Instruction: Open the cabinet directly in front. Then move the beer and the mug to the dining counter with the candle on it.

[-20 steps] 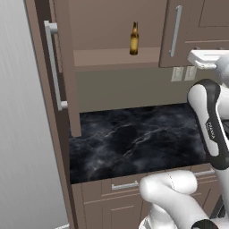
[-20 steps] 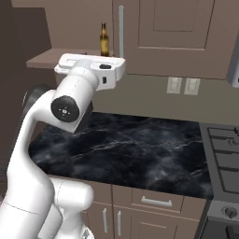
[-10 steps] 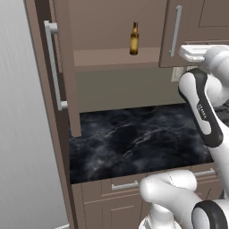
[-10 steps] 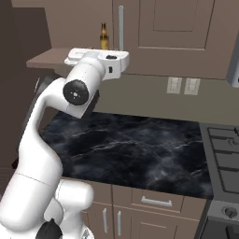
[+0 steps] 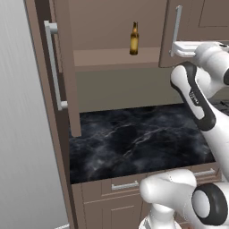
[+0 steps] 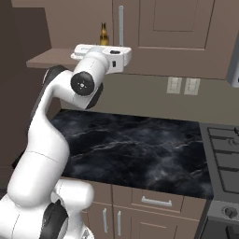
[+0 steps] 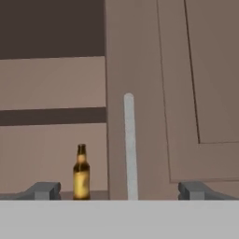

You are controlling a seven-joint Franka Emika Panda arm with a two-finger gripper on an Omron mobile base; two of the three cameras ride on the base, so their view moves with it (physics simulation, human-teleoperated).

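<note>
Standing alone on the open cabinet [image 5: 112, 58] shelf, beer [image 5: 133, 39]; mug unseen. Left door swung wide, right door shut, its handle [image 7: 130, 147] between spread, empty tool [image 7: 120, 190] tips. Likely next: shift left toward bottle. Black marble countertop [image 6: 140, 149] lies below; shut door edge crowds approach.

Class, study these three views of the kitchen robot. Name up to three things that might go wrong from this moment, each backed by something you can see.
1. The beer stands upright set back from the shelf's front edge; a nudge might topple it.
2. The right cabinet door is shut, its handle between the open gripper fingers' line; reaching forward may hit it.
3. The left door stands open, narrowing the arm's room to swing.
</note>
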